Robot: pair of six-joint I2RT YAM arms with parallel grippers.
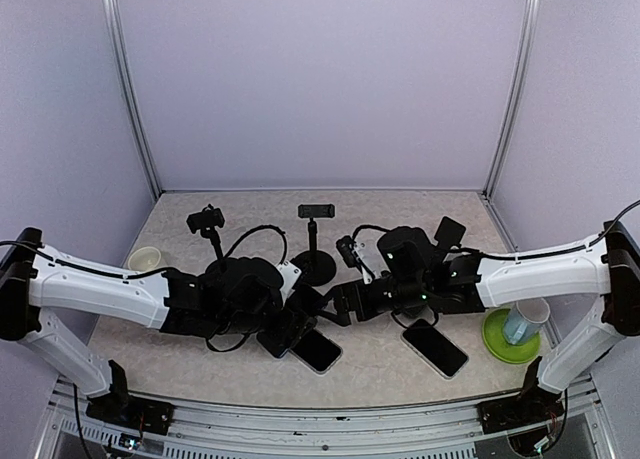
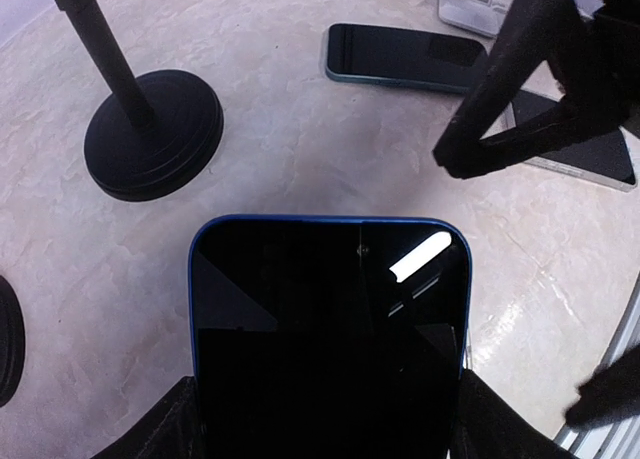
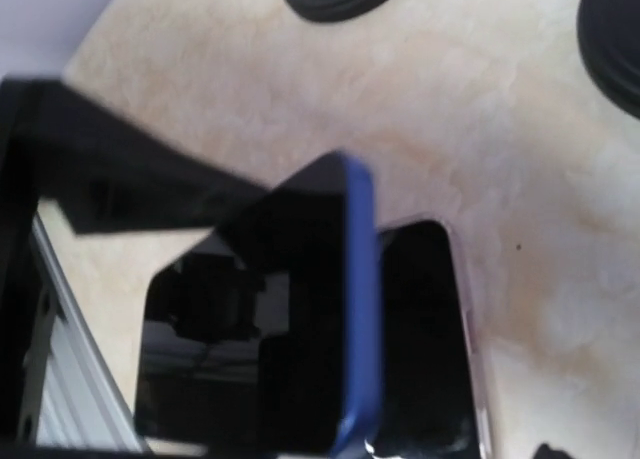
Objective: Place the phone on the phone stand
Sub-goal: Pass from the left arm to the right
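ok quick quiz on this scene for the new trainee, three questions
1. True or false: the blue phone lies flat on the table.
2. How many other phones rest on the table?
3. What stands on the green plate? A cup, B spoon, C banana.
Key: 1 false, the left gripper holds it. 2 three: the middle phone, the right-hand phone and the one under the right arm. 3 A.

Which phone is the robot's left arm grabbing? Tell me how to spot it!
Find the tan table, then the left arm's fingers near its front edge. The phone held between them is the one: its rim is bright blue, while the phone lying flat beside it has a silvery rim.
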